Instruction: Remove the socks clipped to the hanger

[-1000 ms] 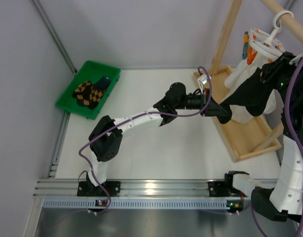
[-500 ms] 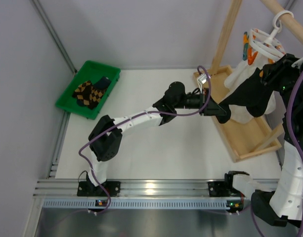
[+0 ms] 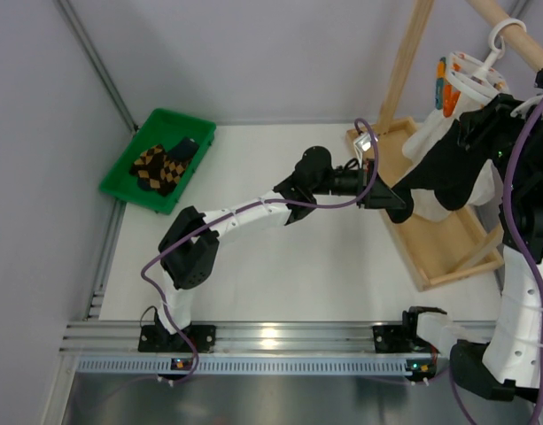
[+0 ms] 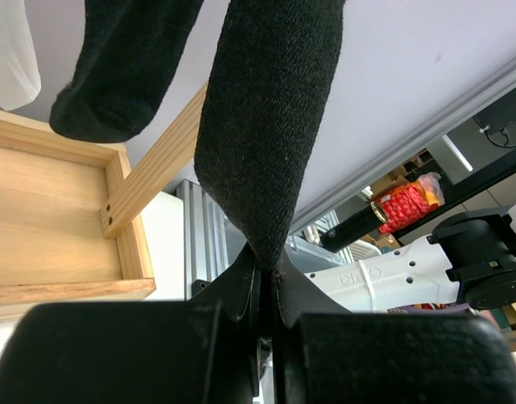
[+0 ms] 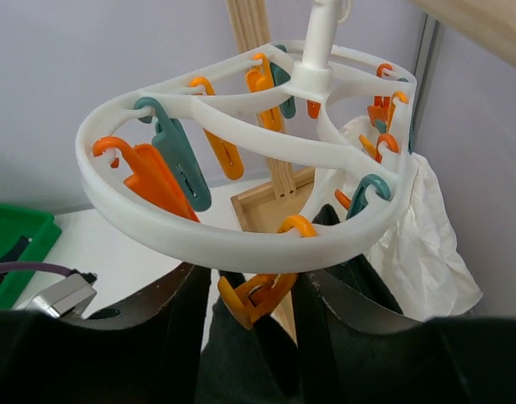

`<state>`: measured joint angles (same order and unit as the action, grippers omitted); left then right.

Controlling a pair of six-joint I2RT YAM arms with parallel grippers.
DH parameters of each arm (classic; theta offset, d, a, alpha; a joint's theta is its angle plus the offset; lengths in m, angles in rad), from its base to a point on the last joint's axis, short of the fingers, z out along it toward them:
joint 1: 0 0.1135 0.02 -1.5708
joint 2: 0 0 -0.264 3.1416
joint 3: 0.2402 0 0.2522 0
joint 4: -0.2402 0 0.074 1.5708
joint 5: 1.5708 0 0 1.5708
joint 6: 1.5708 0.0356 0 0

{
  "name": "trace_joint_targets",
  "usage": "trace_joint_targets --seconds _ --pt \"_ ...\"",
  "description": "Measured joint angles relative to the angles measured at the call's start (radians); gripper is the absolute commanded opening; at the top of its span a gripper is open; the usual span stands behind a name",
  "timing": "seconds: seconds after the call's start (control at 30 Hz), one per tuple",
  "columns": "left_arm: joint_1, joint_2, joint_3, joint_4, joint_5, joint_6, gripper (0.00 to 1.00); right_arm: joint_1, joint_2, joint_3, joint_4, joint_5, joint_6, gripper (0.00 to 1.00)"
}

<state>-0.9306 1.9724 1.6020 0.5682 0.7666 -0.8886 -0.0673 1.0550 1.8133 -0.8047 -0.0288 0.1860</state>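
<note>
Clamping the toe of a plain black sock (image 4: 266, 126), the left pincer (image 4: 266, 268) is closed tight on it below the hanger. Since a second ago it has held the sock in place left of the hanger, stretching it taut. A second dark sock (image 4: 123, 67) hangs just beside the first. The right pincer (image 5: 254, 305) has edged in toward the hanger (image 5: 199, 240) and sits right under its rim. Its fingers are held apart on either side of an orange clip (image 5: 258, 295) that pinches dark fabric. The hanger is a white double ring with orange and teal clips, hooked on a wooden pole (image 3: 532, 49), and a white cloth (image 5: 426, 244) dangles from its far side. Far left of the hanger, argyle socks (image 3: 156, 168) lie in a green tray (image 3: 184, 118).
</note>
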Motion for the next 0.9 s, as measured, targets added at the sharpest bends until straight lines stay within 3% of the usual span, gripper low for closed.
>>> trace_joint_targets --seconds 0.43,0.9 --pt "0.0 0.0 -0.002 0.0 0.021 0.0 0.0 -0.016 -0.008 -0.034 0.029 -0.045 -0.005 0.48" --pt "0.001 0.0 -0.002 0.0 0.064 -0.003 0.0 -0.061 -0.026 -0.039 0.062 -0.143 -0.018 0.36"
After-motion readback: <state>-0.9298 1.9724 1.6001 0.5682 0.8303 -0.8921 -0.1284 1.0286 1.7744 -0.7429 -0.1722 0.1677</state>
